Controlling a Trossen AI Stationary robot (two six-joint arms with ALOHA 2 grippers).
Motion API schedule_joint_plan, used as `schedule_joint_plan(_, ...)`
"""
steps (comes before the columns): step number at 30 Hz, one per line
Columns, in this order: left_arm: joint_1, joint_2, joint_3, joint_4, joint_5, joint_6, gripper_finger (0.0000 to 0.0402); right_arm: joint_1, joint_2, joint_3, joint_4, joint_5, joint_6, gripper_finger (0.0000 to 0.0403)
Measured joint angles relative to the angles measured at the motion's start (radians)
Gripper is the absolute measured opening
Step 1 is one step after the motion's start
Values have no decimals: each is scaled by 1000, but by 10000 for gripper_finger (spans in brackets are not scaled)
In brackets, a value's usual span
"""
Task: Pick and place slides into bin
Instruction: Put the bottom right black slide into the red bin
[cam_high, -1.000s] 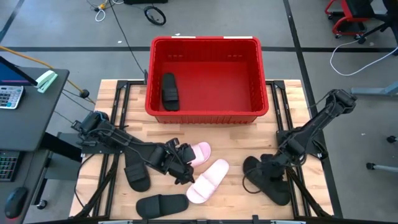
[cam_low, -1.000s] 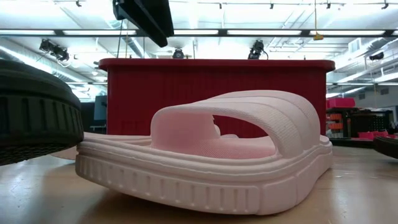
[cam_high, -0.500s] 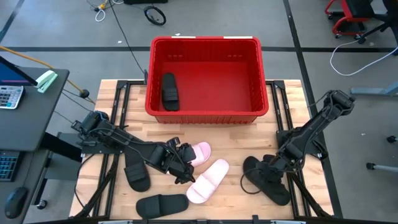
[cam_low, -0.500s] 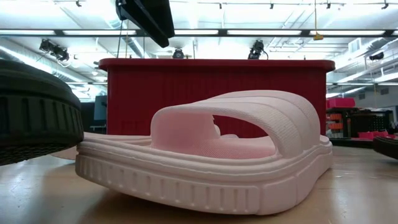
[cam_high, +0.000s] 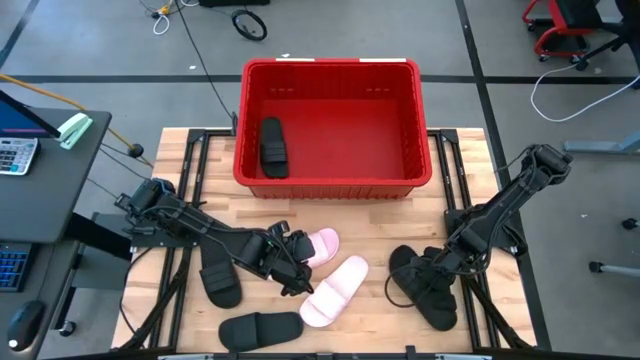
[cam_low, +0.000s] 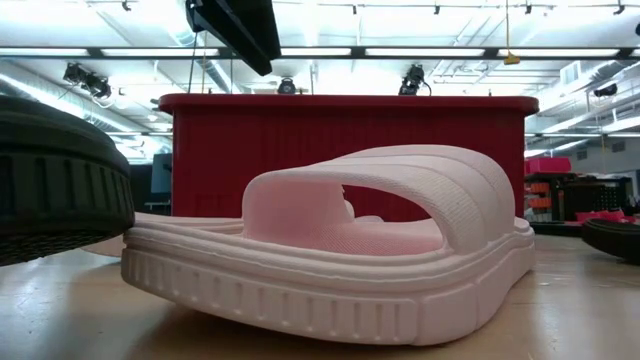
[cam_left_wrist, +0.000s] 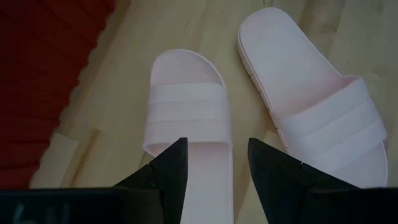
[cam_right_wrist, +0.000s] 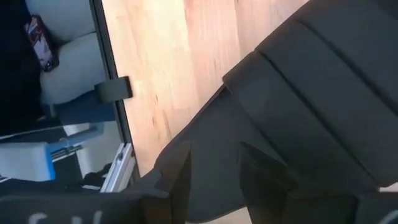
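From above, the red bin sits at the far edge of the wooden table with one black slide lying along its left wall. Near the table's middle, the left gripper reaches over the heel end of a pale pink slide, and a second pink slide lies just beside it, angled toward the front edge. Two more black slides lie on the left side, one by the left arm and one flat at the front edge. On the right, the right gripper is down on a black slide that appears tilted off the boards. At table-top height, the nearer pink slide fills the middle of the scene with the ribbed red bin behind it, a black sole looming at one side and another black slide's edge at the other. Through the left wrist camera, the left gripper stands part-open with its two dark fingers straddling the heel of the pink slide; the second pink slide lies alongside, and the bin's red wall shows at one edge. Through the right wrist camera, the right gripper has its fingers part-open over the rim of the black slide, above bare wooden table.
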Motion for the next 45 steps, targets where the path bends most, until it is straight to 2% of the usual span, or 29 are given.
schedule_joint_plan(6, -1, 0, 0, 0, 0, 2, 172, 0, 4, 0, -3, 72, -12, 133)
schedule_joint_plan(14, -1, 0, 0, 1, 0, 36, 172, 0, -9, 43, 114, 103, -178, 133)
schedule_joint_plan(17, -1, 0, 0, 2, 0, 36, 172, 0, -24, 84, 92, 137, -322, 133)
schedule_joint_plan(21, -1, 0, 0, 2, 0, 36, 172, -13, -28, 135, -14, 278, -592, 133)
schedule_joint_plan(24, -1, 0, 0, 6, 0, 35, 172, -56, -17, 142, -119, 349, -662, 133)
schedule_joint_plan(26, -1, 0, 0, 10, 0, 32, 172, -100, -9, 125, -146, 337, -666, 132)
schedule_joint_plan(33, 2, 0, 0, 28, 0, 34, 172, -255, 6, 63, -125, 188, -769, 132)
schedule_joint_plan(38, 2, 0, 0, 30, 0, 35, 172, -359, 7, 48, -115, 36, -790, 132)
schedule_joint_plan(45, 2, 0, 0, 30, 1, 36, 172, -424, 84, 48, -43, -72, -861, 132)
